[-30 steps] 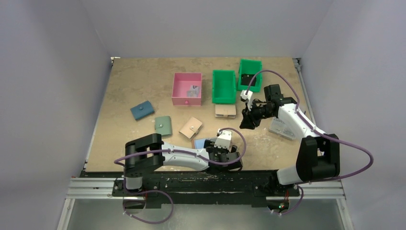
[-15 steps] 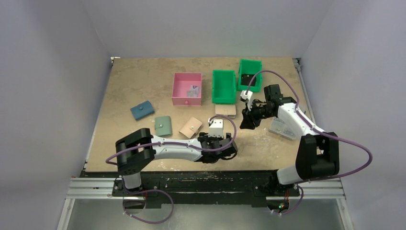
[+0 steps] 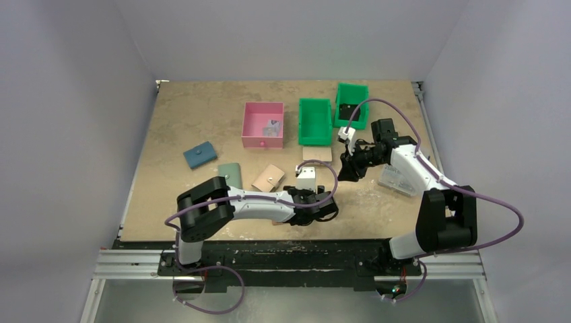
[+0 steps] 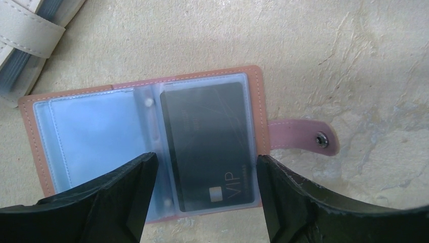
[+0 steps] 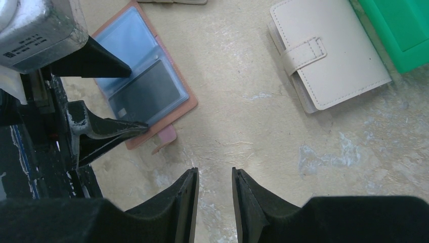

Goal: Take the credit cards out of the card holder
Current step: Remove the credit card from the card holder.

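Card holder (image 4: 146,126), reddish-brown with a pale blue lining, lies open and flat on the table (image 3: 188,114). It is low and centre in the top view, beneath the left gripper (image 4: 205,159). A black card (image 4: 207,142) marked VIP sits in its right-hand clear sleeve, and a snap strap (image 4: 303,137) sticks out to the right.

The table is a tan, mottled board with pale scuffs. Plain pale lilac-grey walls (image 3: 67,134) close it in on three sides, and a metal rail (image 3: 135,266) runs along the near edge.

From left to right in the top view, a blue wallet (image 3: 200,156), a green wallet (image 3: 229,175) and a beige wallet (image 3: 269,179) lie at centre left. A pink bin (image 3: 263,124) stands behind them. The left gripper is released, its fingers spread wide on either side of the black card's lower half. Whether they touch the sleeve cannot be told.

Farther right stand two green bins (image 3: 315,121), with a cream wallet (image 5: 329,55) just in front of them. The right gripper (image 5: 215,174) hovers right of centre over bare board. Its fingers are parted by a narrow gap and grasp nothing.
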Robot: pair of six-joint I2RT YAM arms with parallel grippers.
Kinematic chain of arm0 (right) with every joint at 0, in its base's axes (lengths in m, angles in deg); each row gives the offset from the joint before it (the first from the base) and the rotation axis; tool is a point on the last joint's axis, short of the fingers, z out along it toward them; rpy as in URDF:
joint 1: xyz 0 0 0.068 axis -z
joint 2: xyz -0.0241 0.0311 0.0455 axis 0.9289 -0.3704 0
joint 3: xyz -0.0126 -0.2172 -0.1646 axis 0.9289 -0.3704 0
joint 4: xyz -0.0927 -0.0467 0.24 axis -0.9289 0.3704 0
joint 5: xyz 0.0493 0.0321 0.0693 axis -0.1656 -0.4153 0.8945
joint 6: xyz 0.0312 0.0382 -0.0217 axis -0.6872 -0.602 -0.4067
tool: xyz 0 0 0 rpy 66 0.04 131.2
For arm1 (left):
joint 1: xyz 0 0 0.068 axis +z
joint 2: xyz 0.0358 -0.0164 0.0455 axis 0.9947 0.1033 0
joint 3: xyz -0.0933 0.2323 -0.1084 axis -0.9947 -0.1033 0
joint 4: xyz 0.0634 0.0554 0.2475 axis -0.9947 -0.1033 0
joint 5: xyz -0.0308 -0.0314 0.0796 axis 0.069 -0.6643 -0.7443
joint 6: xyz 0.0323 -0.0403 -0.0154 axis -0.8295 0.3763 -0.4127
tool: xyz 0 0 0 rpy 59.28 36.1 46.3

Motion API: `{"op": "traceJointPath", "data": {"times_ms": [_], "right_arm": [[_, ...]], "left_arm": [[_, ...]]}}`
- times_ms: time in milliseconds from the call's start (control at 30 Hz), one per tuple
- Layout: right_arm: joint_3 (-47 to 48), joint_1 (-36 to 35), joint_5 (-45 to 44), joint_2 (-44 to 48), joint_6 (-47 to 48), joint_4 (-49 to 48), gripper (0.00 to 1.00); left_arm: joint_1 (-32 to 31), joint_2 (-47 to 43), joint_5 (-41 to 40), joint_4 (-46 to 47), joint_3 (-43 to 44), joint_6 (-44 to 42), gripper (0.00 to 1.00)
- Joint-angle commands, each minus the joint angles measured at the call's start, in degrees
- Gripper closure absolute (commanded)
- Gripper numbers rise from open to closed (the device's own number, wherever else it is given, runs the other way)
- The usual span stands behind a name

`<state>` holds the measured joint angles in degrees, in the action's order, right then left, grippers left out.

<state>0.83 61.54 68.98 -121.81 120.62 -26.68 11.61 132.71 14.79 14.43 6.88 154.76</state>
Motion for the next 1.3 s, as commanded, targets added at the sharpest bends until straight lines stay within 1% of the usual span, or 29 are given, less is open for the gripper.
{"op": "traceJointPath", "data": {"times_ms": [0, 367, 633, 767, 900, 1067, 1167, 1267], "right_arm": [[2.09, 0.13, 0.29, -0.10, -0.18, -0.08, 0.62], [2.09, 0.13, 0.55, -0.25, -0.20, 0.01, 0.62], [2.15, 0.14, 0.94, -0.25, -0.14, 0.31, 0.62], [2.09, 0.19, 1.82, -0.23, 0.24, 0.78, 0.62], [2.24, 0.14, 4.08, -0.49, 1.92, 2.43, 0.62], [2.31, -0.40, 8.22, -1.52, 5.19, 5.56, 0.63], [1.97, -2.30, 9.11, -1.87, 5.76, 5.91, 0.63], [1.47, -6.34, 9.15, -2.11, 5.66, 5.24, 0.66]], "left_arm": [[0.31, 0.68, -0.01, -1.99, 2.02, 0.71, 0.24], [1.08, 1.93, 0.60, -1.60, 1.11, 0.58, 0.25], [1.69, 1.48, 1.99, -1.13, 0.02, -0.01, 0.47], [1.96, -1.33, 2.53, 0.19, -1.89, -0.42, 0.48], [2.55, -6.33, 5.19, 6.57, -7.17, -2.34, 0.48], [4.80, -13.09, 11.14, 19.89, -16.84, -4.11, 0.49], [6.33, -15.84, 14.98, 26.53, -21.61, -5.10, 0.53], [7.72, -17.68, 18.22, 32.61, -25.52, -5.36, 0.56]]}}
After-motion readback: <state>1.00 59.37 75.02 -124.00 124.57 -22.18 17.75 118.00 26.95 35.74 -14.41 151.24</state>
